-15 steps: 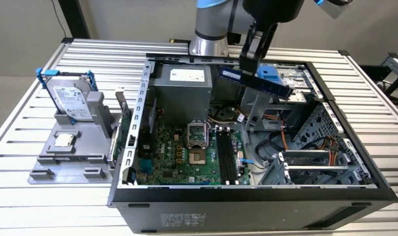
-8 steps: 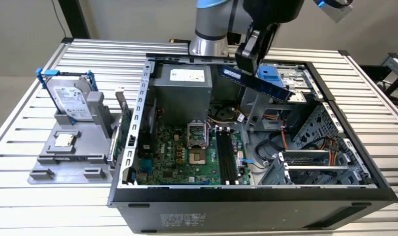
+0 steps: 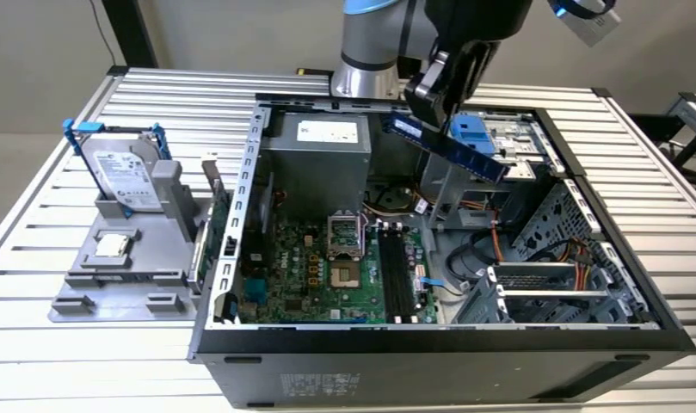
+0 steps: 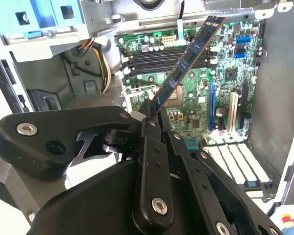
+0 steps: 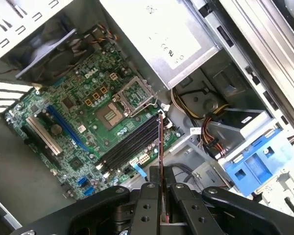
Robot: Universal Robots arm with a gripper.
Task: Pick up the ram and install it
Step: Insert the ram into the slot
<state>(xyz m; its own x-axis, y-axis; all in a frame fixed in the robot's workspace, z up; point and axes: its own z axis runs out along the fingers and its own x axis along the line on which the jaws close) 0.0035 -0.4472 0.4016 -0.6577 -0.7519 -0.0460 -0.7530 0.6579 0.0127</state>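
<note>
The ram (image 3: pixel 463 153) is a long dark blue stick hanging tilted above the open computer case, over its back part near the power supply. My gripper (image 3: pixel 426 110) is shut on the middle of it. In the second wrist view the ram (image 4: pixel 186 61) slants up from the black fingers (image 4: pixel 152 127), with its chips showing. In the first wrist view the ram (image 5: pixel 160 147) is edge-on between the fingers (image 5: pixel 148 196). The motherboard's dark memory slots (image 3: pixel 396 275) (image 4: pixel 157 56) (image 5: pixel 130 142) lie below, well apart from the stick.
A silver hard drive in a blue-handled frame (image 3: pixel 124 176) stands on a grey fixture (image 3: pixel 130 258) on the slatted table at the exterior view's left. Inside the case are the power supply (image 3: pixel 319 155), a blue drive bay (image 3: pixel 485 138) and cables (image 3: pixel 497 245).
</note>
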